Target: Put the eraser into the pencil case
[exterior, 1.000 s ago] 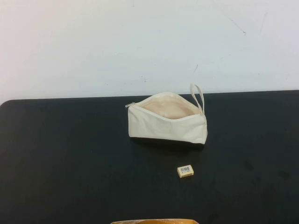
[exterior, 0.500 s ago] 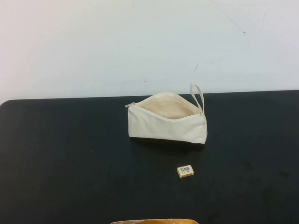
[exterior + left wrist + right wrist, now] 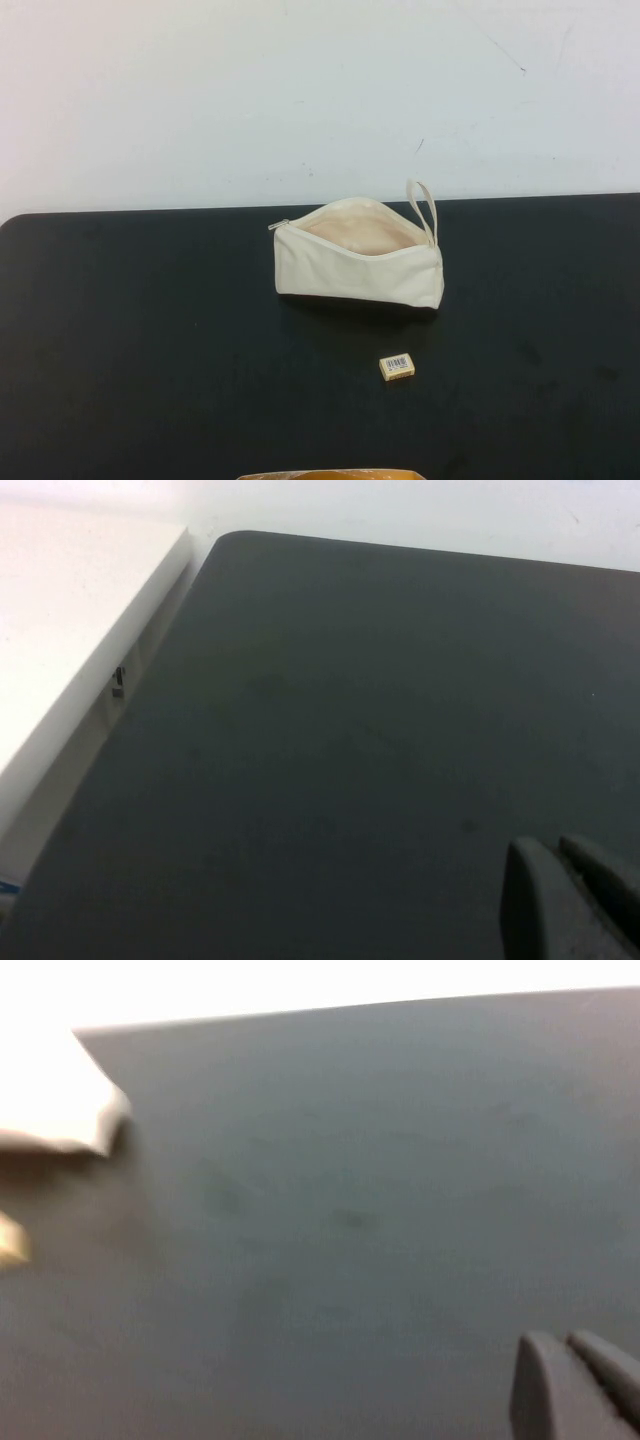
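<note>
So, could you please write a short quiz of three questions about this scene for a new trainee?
1. True or false: the eraser already lies inside the pencil case.
2. How is the pencil case's zip? A) closed B) open C) hidden
3. Fill in: the eraser rests on the black table, ____ the robot than the pencil case.

Key: 1 false. 2 B, the peach lining shows. 3 nearer to. The left gripper and right gripper each hang over bare table, fingers together, holding nothing.

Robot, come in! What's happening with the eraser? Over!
Left end effector and right end effector shut, parked above table. Eraser lying before open pencil case. Nothing between.
</note>
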Motion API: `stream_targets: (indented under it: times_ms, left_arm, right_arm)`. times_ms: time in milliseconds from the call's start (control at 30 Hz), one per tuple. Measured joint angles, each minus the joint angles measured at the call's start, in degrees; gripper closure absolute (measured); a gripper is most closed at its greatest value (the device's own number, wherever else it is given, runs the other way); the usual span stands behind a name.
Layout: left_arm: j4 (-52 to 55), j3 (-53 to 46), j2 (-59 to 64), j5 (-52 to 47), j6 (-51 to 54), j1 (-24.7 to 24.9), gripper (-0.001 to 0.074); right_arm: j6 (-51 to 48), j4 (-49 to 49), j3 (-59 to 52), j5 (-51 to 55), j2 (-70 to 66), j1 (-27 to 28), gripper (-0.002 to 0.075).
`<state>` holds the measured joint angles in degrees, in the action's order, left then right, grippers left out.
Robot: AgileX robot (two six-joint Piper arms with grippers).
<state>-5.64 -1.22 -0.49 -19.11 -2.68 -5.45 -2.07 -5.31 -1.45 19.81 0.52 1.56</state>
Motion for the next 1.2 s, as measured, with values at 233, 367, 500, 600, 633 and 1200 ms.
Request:
stream_targets:
  times_ms: [233, 367, 500, 600, 633, 1200]
  left_arm:
    - [-0.21, 0.0, 0.0, 0.0, 0.0, 0.0, 0.0736]
    - [-0.23, 0.0, 0.0, 0.0, 0.0, 0.0, 0.0736]
    - [-0.33, 0.0, 0.0, 0.0, 0.0, 0.0, 0.0736]
    - [-0.33, 0.0, 0.0, 0.0, 0.0, 0.0, 0.0736]
    - [-0.33, 0.0, 0.0, 0.0, 0.0, 0.0, 0.0736]
    - [-0.33, 0.0, 0.0, 0.0, 0.0, 0.0, 0.0736]
  right_arm:
    - [12.27, -32.09, -0.2, -2.81, 0.0, 0.0, 0.0727]
    - [12.16, -37.02, -0.2, -3.79, 0.0, 0.0, 0.0727]
    - [7.98, -37.02, -0.2, -5.71, 0.0, 0.0, 0.0727]
    - [2.07, -37.02, -0.2, -5.79, 0.0, 0.0, 0.0727]
    - [-1.3, -37.02, 0.32, -4.73, 0.0, 0.0, 0.0727]
    - [-32.07, -21.72, 47.09, 32.85, -39.9, 0.0, 0.0727]
